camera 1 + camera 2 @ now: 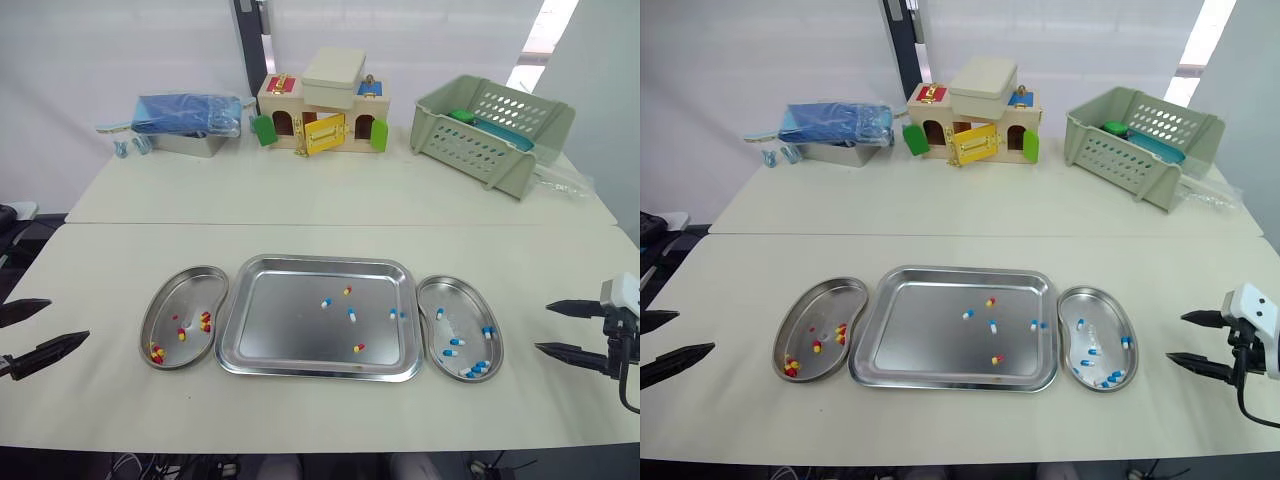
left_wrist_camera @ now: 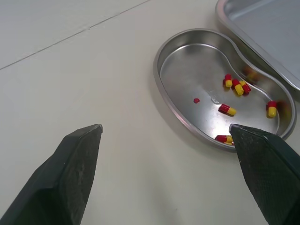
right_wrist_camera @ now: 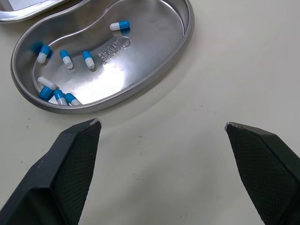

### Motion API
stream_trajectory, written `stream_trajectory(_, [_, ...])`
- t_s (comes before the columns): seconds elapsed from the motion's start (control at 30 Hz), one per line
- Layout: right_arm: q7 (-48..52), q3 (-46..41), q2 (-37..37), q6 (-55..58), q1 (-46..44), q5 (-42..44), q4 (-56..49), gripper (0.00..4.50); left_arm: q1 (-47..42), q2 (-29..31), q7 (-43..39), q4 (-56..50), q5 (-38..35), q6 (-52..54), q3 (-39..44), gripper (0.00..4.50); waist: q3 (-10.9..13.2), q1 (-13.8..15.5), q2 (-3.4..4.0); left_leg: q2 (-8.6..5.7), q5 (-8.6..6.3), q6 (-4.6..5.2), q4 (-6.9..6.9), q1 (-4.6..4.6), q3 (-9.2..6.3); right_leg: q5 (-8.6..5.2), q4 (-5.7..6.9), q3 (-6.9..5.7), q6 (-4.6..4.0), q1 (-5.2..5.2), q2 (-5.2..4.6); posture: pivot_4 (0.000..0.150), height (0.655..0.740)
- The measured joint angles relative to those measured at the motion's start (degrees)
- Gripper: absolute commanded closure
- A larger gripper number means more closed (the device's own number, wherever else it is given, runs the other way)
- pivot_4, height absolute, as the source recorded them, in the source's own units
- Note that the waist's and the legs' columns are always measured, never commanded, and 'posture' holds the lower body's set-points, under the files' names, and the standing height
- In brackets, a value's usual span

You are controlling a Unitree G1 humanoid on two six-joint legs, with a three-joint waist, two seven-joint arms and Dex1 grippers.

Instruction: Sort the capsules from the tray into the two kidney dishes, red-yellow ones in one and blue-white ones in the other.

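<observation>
No words, numbers or brand names can be read here. The nearest thing to lettering is a small stamped mark (image 3: pixel 115 48) pressed into the floor of the shiny steel kidney-shaped dish (image 3: pixel 159 33). This dish holds blue-white capsules (image 3: pixel 118 26) and lies just right of the rectangular steel tray (image 1: pixel 318 370). The mark's characters are too faint to make out.

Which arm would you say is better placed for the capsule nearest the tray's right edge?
Right, probably: that capsule lies toward the blue-white dish and the open right gripper; the left gripper sits beyond the other dish.
</observation>
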Motion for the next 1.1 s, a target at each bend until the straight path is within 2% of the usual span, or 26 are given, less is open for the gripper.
stream_trajectory(0.2, [0.1,0.3,0.0,0.0,-0.5,0.0,0.0,0.02,-1.6,-0.7,-1.1,0.1,1.6,-0.2,-0.3,0.0,0.0,0.0,0.0,0.0,0.0,0.0,0.0,0.0,0.0,0.0,0.0,0.0,0.0,-0.01,0.0,0.15,0.74])
stream_trajectory(0.3, [0.5,0.9,-0.1,0.1,-1.0,0.0,0.0,0.02,-1.8,-2.9,-2.1,-0.5,1.7,-1.3,-0.9,0.0,0.0,0.0,0.0,0.01,0.0,0.0,0.01,0.0,0.02,0.0,0.01,0.01,0.0,-0.01,0.0,0.15,0.74])
stream_trajectory(0.47, [2.4,2.3,-1.4,2.0,-3.4,0.9,-2.1,0.02,-0.3,-11.1,-5.6,-6.1,-0.4,-5.9,-1.2,0.0,0.0,-0.1,0.04,0.02,0.0,0.0,0.03,0.0,0.07,0.0,0.02,0.05,0.0,0.01,-0.03,0.15,0.74])
stream_trajectory(0.67, [2.1,6.8,-1.4,8.9,-11.1,5.7,-13.4,0.02,7.2,-22.5,-8.4,-19.3,-3.4,-9.9,-5.3,0.0,0.0,-0.2,0.02,0.03,0.0,-0.01,0.07,-0.01,0.0,0.01,0.02,0.0,0.01,0.05,-0.02,0.15,0.74])
stream_trajectory(0.8, [-1.4,15.2,2.0,15.9,-21.2,7.4,-20.8,0.02,11.8,-34.2,-6.6,-28.7,-5.3,-14.2,-10.7,0.0,0.0,-0.3,-0.01,-0.01,0.0,-0.01,0.11,-0.03,0.07,0.08,-0.06,0.08,0.11,0.05,-0.1,0.15,0.74])
stream_trajectory(0.93, [-4.2,24.9,7.6,20.4,-30.1,6.3,-23.5,0.02,16.5,-45.0,-5.8,-31.1,-5.5,-21.1,-15.3,0.0,-0.1,-0.1,-0.03,-0.04,0.0,-0.01,0.12,-0.05,0.04,0.09,-0.05,0.06,0.1,0.03,-0.11,0.15,0.74])
stream_trajectory(1.1, [-6.3,39.0,16.3,23.2,-41.4,-0.3,-20.5,0.02,18.3,-50.2,-4.7,-30.6,-4.7,-29.9,-19.0,0.0,-0.1,0.2,0.08,-0.07,0.01,0.0,0.13,-0.1,0.04,0.12,-0.08,0.06,0.07,-0.04,-0.11,0.15,0.74])
